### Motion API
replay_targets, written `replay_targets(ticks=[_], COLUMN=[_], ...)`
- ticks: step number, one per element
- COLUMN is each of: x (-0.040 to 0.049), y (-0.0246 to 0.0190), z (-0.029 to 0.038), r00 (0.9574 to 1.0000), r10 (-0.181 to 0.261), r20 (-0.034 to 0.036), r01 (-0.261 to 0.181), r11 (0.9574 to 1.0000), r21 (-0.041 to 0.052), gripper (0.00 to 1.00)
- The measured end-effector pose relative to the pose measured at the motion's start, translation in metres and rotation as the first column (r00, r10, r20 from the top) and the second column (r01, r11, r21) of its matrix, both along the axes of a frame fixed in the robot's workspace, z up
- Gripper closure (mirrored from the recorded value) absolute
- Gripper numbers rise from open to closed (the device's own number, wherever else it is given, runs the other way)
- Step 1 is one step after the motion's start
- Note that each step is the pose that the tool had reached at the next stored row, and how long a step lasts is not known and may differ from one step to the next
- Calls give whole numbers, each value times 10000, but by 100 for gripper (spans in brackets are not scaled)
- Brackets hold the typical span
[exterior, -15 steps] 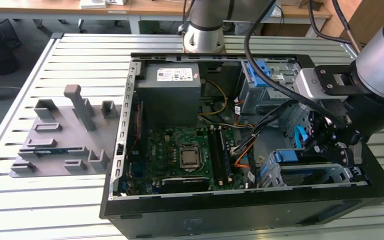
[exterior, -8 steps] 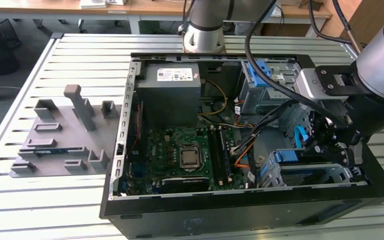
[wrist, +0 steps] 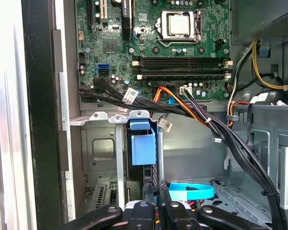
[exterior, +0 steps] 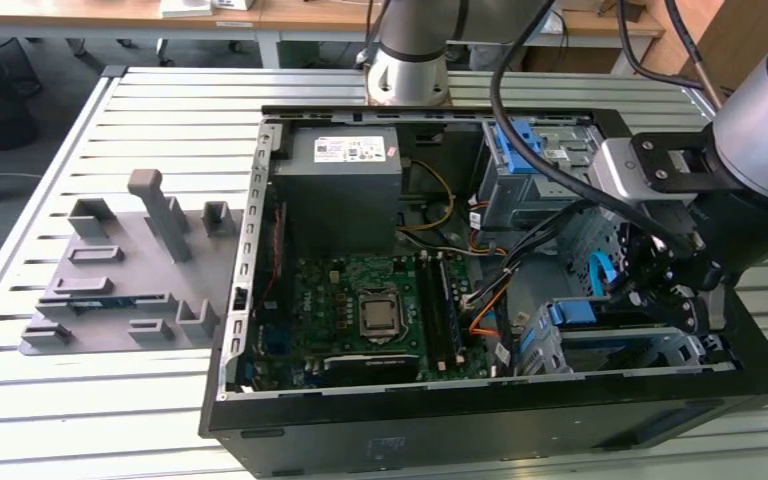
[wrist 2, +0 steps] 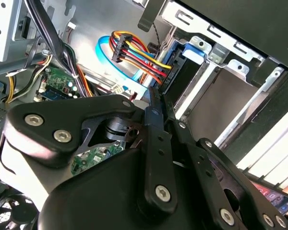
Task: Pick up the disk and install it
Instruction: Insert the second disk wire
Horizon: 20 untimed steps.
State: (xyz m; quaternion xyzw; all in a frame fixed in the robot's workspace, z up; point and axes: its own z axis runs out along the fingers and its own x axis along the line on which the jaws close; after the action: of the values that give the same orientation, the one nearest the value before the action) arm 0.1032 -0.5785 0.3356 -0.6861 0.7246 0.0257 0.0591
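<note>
One grey fixture (exterior: 117, 270) lies on the slatted table (exterior: 91, 400), well away from the gripper toward the exterior view's left. Next comes the open case (exterior: 491, 440). Its power supply (exterior: 337, 190) and green board (exterior: 357, 310) sit across the case from the gripper.

The gripper (exterior: 658, 285) hangs inside the case at the exterior view's right end, low over the metal cage (wrist: 101, 148). The disk (exterior: 591, 312) stands on edge in a cage slot right in front of the fingertips. In the first wrist view the disk's (wrist: 143, 146) blue bracket faces up, straight ahead of the gripper (wrist: 155, 191). The second wrist view shows the gripper (wrist 2: 158, 96) narrow, its two fingers (wrist 2: 153, 124) nearly together. They point at the disk's (wrist 2: 194, 50) blue tab. Their tips reach the disk's near end, but whether they touch it cannot be told.

A blue flat cable (wrist: 192, 192) loops just beside the fingers, on the side away from the cage wall. A bundle of black and orange wires (wrist: 192, 112) crosses beyond the disk.
</note>
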Motion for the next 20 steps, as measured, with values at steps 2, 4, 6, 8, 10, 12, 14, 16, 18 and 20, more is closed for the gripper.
replay_targets(ticks=[2, 4, 6, 8, 10, 12, 14, 16, 18, 20], x=[1, 2, 2, 2, 2, 2, 2, 2, 2, 2], y=[0, -1, -2, -4, -5, -7, -9, -10, -11, -10], z=[-3, -6, -12, -19, -27, -36, -47, -54, -58, -61], r00=[10000, 10000, 10000, 10000, 10000, 10000, 10000, 10000, 10000, 10000], r10=[-1, -1, -1, -1, -1, -1, -1, -1, -1, -1], r20=[0, 0, 0, 0, 0, 0, 0, 0, 0, -1], r01=[1, 1, 1, 1, 1, 1, 1, 1, 1, 1], r11=[10000, 10000, 10000, 10000, 10000, 10000, 10000, 10000, 10000, 10000], r21=[-1, -1, 1, 0, 0, 1, -1, -8, -6, -1], gripper=[84, 84, 84, 84, 84, 84, 84, 84, 84, 84])
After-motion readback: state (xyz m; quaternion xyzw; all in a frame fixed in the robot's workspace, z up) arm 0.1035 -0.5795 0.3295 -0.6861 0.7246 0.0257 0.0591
